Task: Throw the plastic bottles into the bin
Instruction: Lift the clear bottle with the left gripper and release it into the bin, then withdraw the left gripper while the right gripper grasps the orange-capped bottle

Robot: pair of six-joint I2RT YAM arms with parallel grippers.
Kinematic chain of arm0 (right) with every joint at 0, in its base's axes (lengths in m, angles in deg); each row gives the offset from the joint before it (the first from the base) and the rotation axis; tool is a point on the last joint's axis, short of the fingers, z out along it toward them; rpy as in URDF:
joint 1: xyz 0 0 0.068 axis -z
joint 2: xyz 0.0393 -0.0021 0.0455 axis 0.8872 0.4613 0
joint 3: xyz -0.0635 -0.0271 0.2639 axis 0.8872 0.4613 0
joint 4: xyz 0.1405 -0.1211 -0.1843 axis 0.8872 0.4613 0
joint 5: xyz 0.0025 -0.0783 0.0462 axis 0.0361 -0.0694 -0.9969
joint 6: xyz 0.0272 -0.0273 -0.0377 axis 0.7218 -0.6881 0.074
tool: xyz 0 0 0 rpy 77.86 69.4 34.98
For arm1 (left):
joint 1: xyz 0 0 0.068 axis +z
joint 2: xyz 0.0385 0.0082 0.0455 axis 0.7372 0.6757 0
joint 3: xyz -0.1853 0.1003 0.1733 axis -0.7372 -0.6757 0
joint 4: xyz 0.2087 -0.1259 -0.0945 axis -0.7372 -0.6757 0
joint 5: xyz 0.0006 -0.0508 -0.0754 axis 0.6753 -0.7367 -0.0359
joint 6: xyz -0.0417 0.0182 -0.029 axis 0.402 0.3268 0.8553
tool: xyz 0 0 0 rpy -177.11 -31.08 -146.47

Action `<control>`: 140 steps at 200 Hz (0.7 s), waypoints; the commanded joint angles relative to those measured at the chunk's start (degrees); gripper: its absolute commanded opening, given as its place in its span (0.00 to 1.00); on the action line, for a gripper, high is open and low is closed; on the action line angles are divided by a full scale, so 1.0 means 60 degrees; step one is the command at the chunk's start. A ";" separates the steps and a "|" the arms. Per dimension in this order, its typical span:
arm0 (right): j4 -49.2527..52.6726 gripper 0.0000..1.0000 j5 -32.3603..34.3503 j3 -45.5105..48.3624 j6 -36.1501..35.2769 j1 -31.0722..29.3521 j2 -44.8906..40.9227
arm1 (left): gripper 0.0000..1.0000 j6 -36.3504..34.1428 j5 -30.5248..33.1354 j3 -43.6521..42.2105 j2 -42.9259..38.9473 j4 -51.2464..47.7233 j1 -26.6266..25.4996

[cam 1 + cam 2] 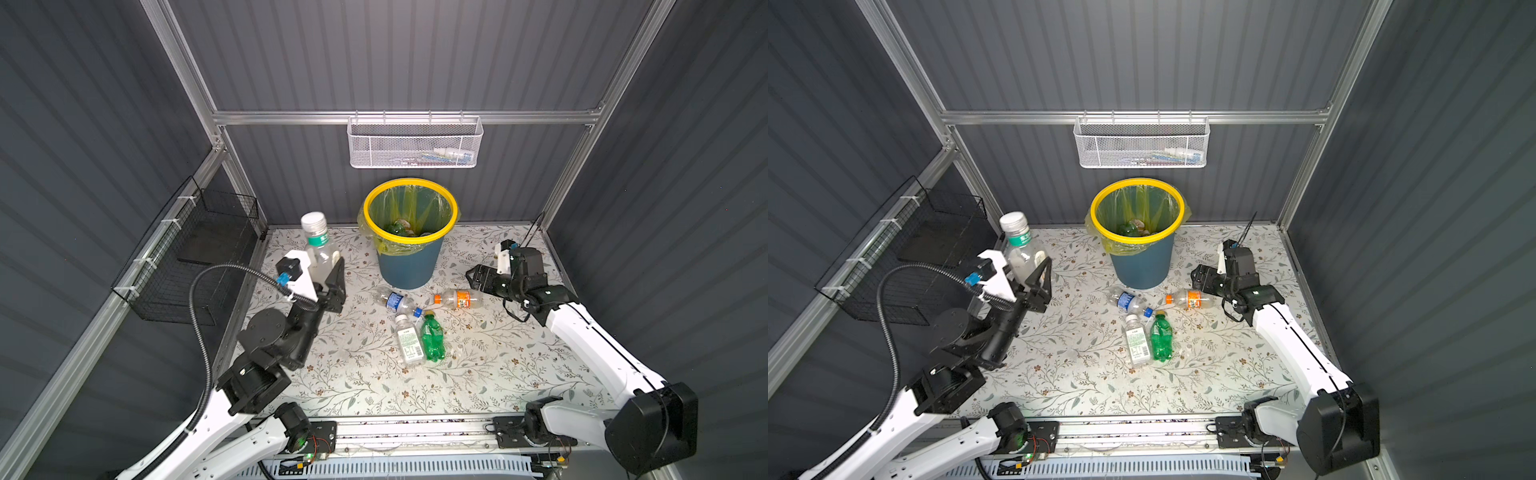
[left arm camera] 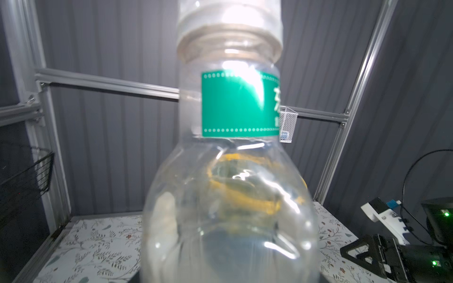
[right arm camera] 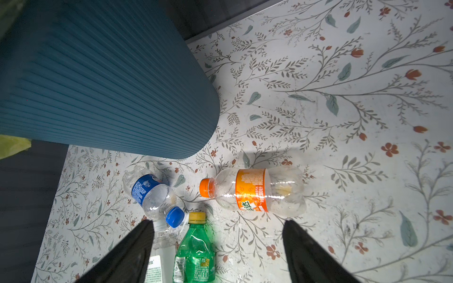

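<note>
A white-capped bottle (image 1: 318, 241) is clamped upright in the left jaws beside the bin (image 1: 409, 266), presumably for dropping; the right jaws are spread near the orange-capped bottle (image 1: 459, 299) on the tabletop (image 1: 519, 365), seemingly for grasping.

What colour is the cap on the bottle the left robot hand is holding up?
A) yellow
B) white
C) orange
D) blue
B: the left gripper is shut on a clear bottle, and the cap on top is white.
</note>
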 commanded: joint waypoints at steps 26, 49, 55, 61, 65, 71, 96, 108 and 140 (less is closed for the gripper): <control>-0.0422 0.83 -0.0118 -0.0186 0.0395 -0.0068 -0.0319 | 0.59 -0.0724 -0.2918 0.5036 0.5771 0.0012 0.1451; -0.0403 0.83 -0.0264 -0.0165 0.0472 -0.0176 -0.0402 | 0.82 0.1290 -0.4850 1.0225 0.9345 -0.3979 0.2741; -0.0371 0.83 -0.0266 -0.0136 0.0464 -0.0207 -0.0452 | 0.90 0.1320 -0.5013 1.1198 0.9905 -0.4611 0.2745; -0.0320 0.83 -0.0229 -0.0081 0.0446 -0.0236 -0.0532 | 0.99 0.1306 -0.5282 1.1820 1.0254 -0.5045 0.2747; -0.0291 0.84 -0.0215 -0.0040 0.0438 -0.0250 -0.0583 | 1.00 0.1294 -0.5282 1.2077 1.0375 -0.5219 0.2745; -0.0281 0.84 -0.0157 0.0059 0.0429 -0.0252 -0.0662 | 1.00 0.1291 -0.5217 1.2118 1.0340 -0.5261 0.2745; -0.0288 0.85 -0.0030 0.0390 0.0399 -0.0252 -0.0776 | 1.00 0.1118 -0.4578 1.0220 0.9054 -0.4203 0.2794; -0.0295 0.85 -0.0074 0.0400 0.0371 -0.0252 -0.0645 | 1.00 0.1074 -0.4303 0.9551 0.8530 -0.4107 0.2894; 0.0134 0.87 -0.0136 -0.0067 -0.0039 -0.0252 0.0147 | 1.00 0.1030 -0.3698 0.7939 0.7114 -0.4109 0.3263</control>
